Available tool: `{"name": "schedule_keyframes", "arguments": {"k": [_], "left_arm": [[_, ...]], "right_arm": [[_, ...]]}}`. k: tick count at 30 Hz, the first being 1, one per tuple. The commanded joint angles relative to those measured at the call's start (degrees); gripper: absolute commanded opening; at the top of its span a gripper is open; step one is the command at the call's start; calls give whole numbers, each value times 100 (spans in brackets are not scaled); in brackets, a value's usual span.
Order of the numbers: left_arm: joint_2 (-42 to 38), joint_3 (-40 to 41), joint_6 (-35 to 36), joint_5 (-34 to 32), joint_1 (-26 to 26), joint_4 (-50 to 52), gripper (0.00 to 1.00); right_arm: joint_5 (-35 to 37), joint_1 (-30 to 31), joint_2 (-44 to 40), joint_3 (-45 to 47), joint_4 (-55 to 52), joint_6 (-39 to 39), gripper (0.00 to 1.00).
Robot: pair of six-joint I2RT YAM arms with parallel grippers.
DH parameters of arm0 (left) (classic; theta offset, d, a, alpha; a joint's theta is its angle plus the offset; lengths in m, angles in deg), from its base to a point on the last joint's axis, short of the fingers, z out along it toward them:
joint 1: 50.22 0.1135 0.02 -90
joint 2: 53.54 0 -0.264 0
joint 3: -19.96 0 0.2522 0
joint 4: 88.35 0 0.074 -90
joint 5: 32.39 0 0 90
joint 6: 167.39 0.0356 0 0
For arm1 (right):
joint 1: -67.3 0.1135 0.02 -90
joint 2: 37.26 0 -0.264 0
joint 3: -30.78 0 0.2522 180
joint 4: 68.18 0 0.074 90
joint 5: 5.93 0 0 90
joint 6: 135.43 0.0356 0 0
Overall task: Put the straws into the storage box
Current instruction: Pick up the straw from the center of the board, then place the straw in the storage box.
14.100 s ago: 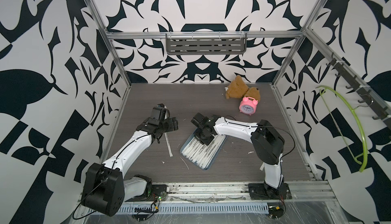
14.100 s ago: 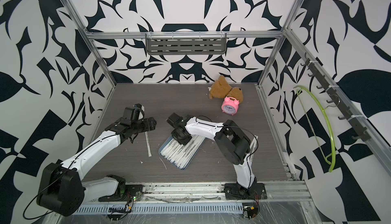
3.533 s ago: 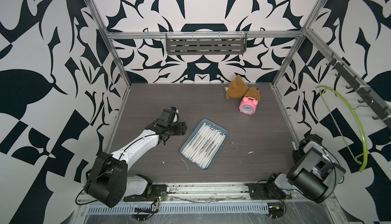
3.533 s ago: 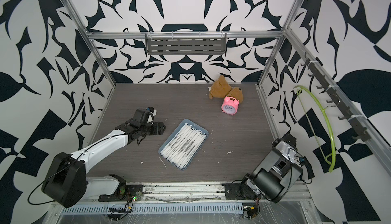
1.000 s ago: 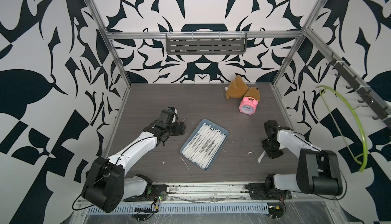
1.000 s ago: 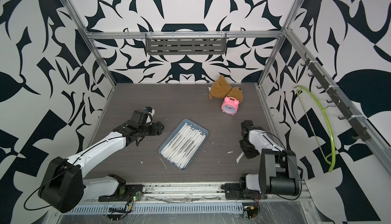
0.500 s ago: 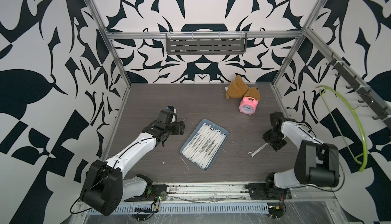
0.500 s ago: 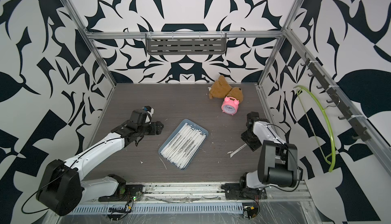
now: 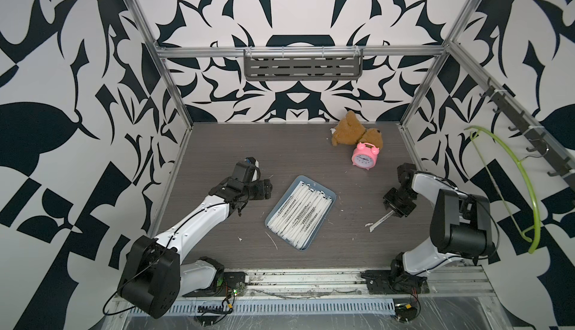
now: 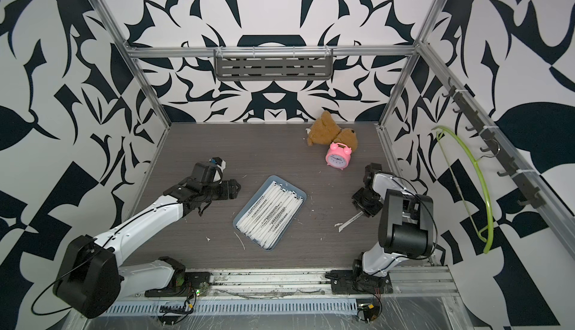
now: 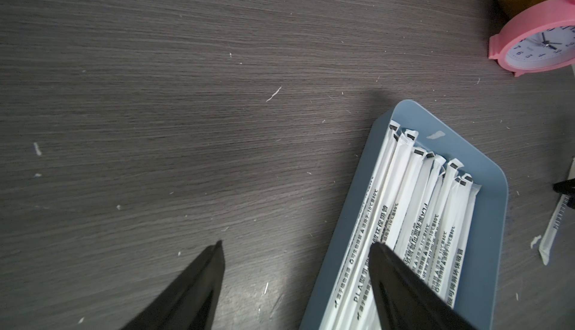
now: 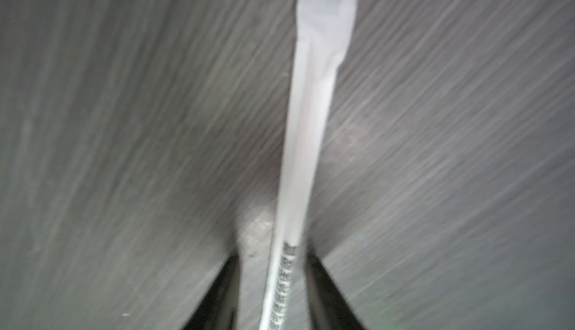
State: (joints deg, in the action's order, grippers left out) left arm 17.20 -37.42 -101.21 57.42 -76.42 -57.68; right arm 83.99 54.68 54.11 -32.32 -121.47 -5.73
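Pose: left gripper (image 9: 267, 190) spread beside storage box (image 11: 491, 225); right gripper (image 12: 272, 253) straddling straw (image 12: 311, 95), grip unclear.

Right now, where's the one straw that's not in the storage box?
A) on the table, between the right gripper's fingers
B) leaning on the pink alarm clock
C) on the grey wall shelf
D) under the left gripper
A: the stray straw lies on the table outside the storage box, and in the right wrist view its printed end runs between the spread fingers of the right gripper.
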Motion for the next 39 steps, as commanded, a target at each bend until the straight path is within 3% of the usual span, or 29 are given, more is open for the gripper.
{"name": "schedule_keyframes", "arguments": {"k": [1, 6, 12, 18, 23, 32, 34, 39], "left_arm": [[-106, -59, 15, -35, 18, 163, 80], [-92, -20, 43, -43, 20, 161, 80], [-116, -16, 79, -77, 18, 173, 80], [-121, -25, 42, -204, 18, 268, 80], [-160, -32, 26, -254, 21, 367, 80], [-182, 0, -61, -322, 20, 481, 80], [-218, 35, -80, -332, 18, 501, 80], [-297, 78, -44, -339, 18, 545, 81]], "right_arm": [[109, -6, -101, 259, -29, 270, 29], [65, 127, -429, 499, -49, 509, 20], [68, 797, -783, 464, -234, 955, 11], [80, 1981, -1052, 148, -551, 1793, 7], [524, 3360, -1271, -543, -972, 2764, 6], [1496, 6113, -373, -1823, -724, 5160, 1], [1667, 6346, -37, -2112, -641, 5318, 0], [1197, 6560, 856, -2589, -344, 5375, 0]]}}
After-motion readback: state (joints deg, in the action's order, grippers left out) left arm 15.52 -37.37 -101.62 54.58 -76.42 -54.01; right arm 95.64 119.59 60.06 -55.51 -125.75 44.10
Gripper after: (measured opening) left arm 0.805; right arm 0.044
